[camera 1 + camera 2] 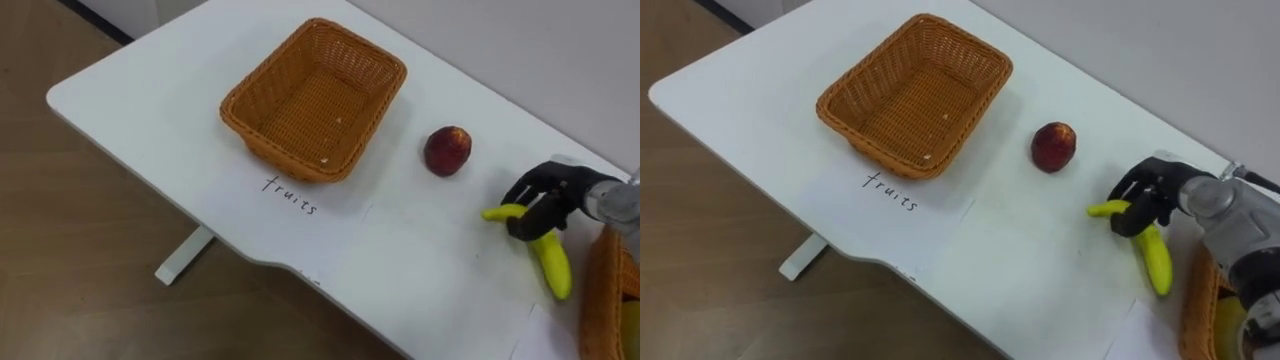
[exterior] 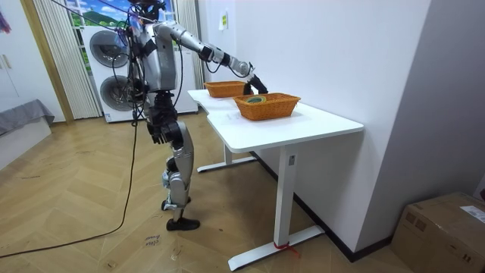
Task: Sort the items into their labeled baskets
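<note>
Grasping the banana [image 1: 552,262] near its stem end, my right hand [image 1: 548,190] has its dark fingers curled round the fruit. The banana sits at the right part of the white table [image 1: 150,90]. Its long axis runs diagonally, stem toward the far left and tip toward me and to the right. It rests on the surface.

A red round fruit [image 1: 447,150] lies near it to the left, apart from the hand, between the banana and the fruit basket [image 1: 310,105]. That wicker basket holds nothing but a few pale specks. A sheet of paper [image 1: 292,196] with handwriting lies just before it.

Just right of the banana's tip stands a second wicker basket [image 1: 603,290], with something yellowish [image 1: 1230,328] inside that I cannot identify.
</note>
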Controlling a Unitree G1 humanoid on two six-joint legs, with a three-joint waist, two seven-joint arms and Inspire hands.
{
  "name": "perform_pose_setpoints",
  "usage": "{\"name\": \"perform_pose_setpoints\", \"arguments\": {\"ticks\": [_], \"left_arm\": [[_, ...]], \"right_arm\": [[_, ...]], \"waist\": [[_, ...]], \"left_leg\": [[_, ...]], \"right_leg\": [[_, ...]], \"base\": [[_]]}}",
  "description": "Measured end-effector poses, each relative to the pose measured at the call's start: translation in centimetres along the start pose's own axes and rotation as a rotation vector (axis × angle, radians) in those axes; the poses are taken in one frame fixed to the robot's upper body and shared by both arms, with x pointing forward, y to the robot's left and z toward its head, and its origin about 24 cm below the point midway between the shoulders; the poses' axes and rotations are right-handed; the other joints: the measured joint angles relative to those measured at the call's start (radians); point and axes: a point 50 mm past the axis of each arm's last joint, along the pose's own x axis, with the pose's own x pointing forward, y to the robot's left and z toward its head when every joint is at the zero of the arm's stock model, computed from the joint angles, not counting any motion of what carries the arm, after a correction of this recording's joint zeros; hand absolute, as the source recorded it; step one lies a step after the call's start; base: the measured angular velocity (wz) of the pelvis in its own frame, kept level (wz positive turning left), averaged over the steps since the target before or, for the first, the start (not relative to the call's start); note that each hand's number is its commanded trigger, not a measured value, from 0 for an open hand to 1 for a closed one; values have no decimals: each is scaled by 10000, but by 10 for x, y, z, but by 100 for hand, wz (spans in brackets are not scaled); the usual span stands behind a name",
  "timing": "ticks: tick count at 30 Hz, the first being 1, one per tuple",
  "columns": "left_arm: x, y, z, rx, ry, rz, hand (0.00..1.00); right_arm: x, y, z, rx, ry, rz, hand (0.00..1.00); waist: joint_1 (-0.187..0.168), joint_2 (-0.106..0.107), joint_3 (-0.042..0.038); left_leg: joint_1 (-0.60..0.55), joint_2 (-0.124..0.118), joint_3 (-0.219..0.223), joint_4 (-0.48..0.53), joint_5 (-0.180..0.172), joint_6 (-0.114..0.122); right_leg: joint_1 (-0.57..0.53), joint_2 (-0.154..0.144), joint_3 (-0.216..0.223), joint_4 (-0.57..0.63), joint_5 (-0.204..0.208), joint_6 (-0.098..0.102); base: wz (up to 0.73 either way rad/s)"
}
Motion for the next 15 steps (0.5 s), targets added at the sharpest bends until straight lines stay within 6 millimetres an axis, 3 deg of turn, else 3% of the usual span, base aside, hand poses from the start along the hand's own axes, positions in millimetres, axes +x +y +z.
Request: {"name": "perform_pose_setpoints", "arguments": {"ticks": [8, 15], "left_arm": [[0, -1, -2, -3, 46, -11, 0], [-2, -6, -12, -54, 319, -138, 0]], "right_arm": [[-1, 14, 0, -293, -120, 840, 100], [-4, 19, 12, -1267, -464, 1309, 100]], "waist": [[-181, -102, -83], [-450, -113, -98]], "left_leg": [[300, 6, 161, -88, 7, -2], [666, 11, 351, -236, 18, 19]], "right_leg": [[176, -24, 118, 30, 1, -2], [431, -25, 363, -49, 1, -3]], "base": [[-5], [-8]]}}
